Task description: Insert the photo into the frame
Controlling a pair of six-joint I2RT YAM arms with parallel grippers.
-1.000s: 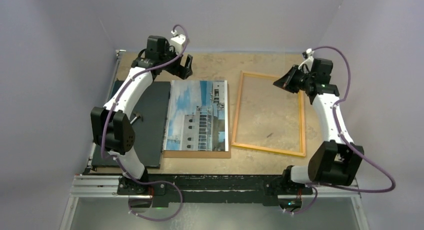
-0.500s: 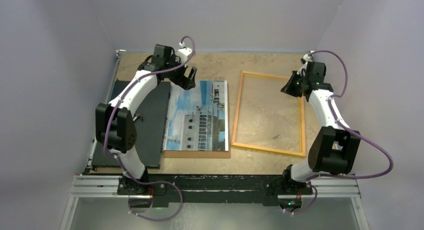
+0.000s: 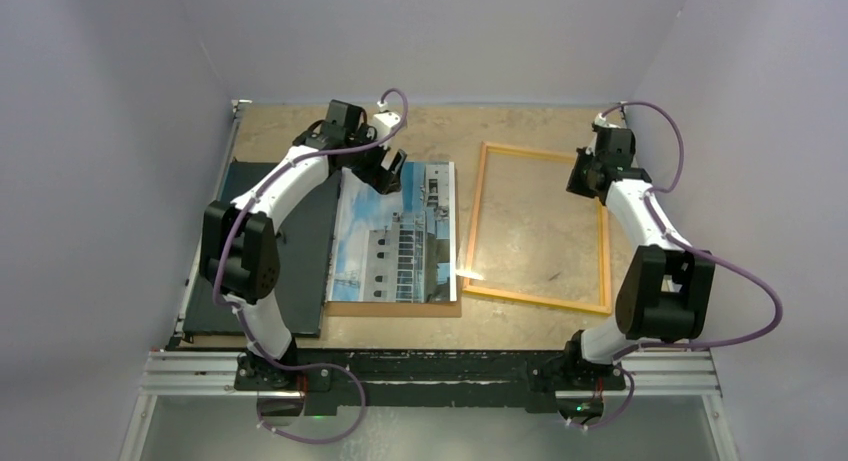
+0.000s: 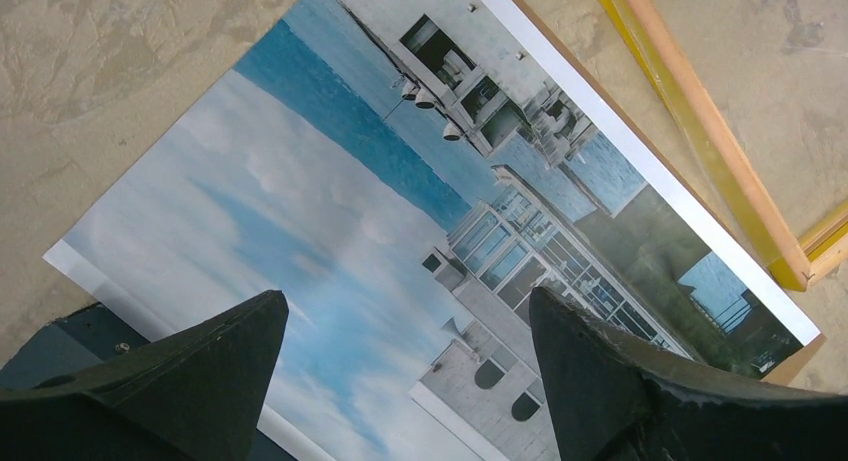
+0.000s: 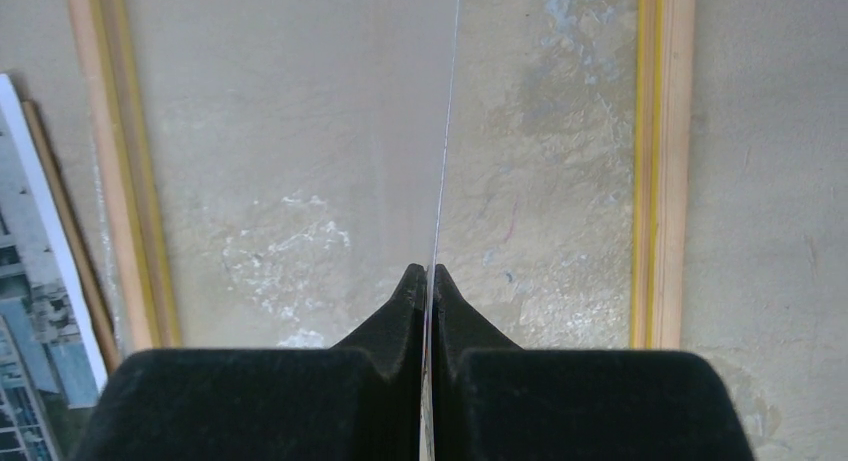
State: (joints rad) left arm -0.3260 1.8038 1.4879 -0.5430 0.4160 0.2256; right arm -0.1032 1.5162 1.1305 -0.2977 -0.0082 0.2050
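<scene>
The photo (image 3: pixel 395 236) of a white building under blue sky lies flat on a brown backing board (image 3: pixel 395 308), left of the frame. My left gripper (image 3: pixel 385 171) hangs open just above the photo's far left corner; in the left wrist view its fingertips (image 4: pixel 405 296) straddle the sky part of the photo (image 4: pixel 400 201) with nothing between them. The yellow-orange frame (image 3: pixel 603 251) lies at centre right. At the frame's far right corner my right gripper (image 3: pixel 590 176) is shut on a thin clear pane (image 5: pixel 445 131), seen edge-on running away from the jaws (image 5: pixel 428 271).
A black flat board (image 3: pixel 295 251) lies left of the photo under the left arm. The frame's side rails (image 5: pixel 655 161) flank the right gripper, with bare tabletop (image 5: pixel 280 161) between them. Grey walls close in the table at the back and sides.
My left gripper has moved right and nearer, from past the photo's far edge to over its corner. The right gripper has shifted right toward the frame's far right corner, still shut.
</scene>
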